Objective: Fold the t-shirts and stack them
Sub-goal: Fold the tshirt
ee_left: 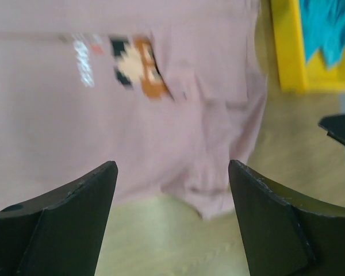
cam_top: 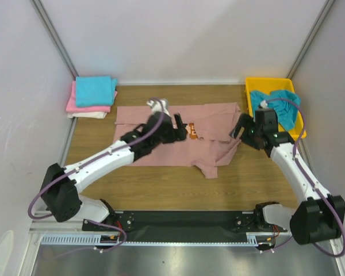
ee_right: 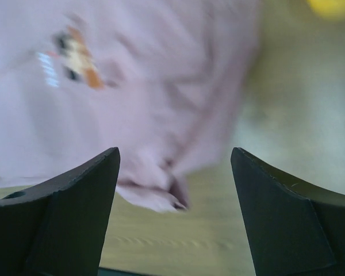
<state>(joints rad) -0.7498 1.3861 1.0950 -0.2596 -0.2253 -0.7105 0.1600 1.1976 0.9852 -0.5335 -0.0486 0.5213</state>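
Note:
A dusty-pink t-shirt [cam_top: 210, 129] with a pixel-figure print lies spread and rumpled on the wooden table; it also shows in the left wrist view [ee_left: 103, 103] and the right wrist view [ee_right: 161, 75]. My left gripper [cam_top: 181, 127] hovers over its middle, open and empty. My right gripper [cam_top: 240, 127] is open and empty at the shirt's right edge. A folded stack sits at the back left: a teal shirt [cam_top: 96, 91] on a bright pink one [cam_top: 75, 105] on a white one [cam_top: 89, 114]. Another teal shirt [cam_top: 282, 106] lies crumpled in the yellow tray.
The yellow plastic tray [cam_top: 254, 86] stands at the back right, also seen in the left wrist view [ee_left: 287, 52]. White walls enclose the table on three sides. Bare wood [cam_top: 161, 184] lies between the shirt and the arm bases.

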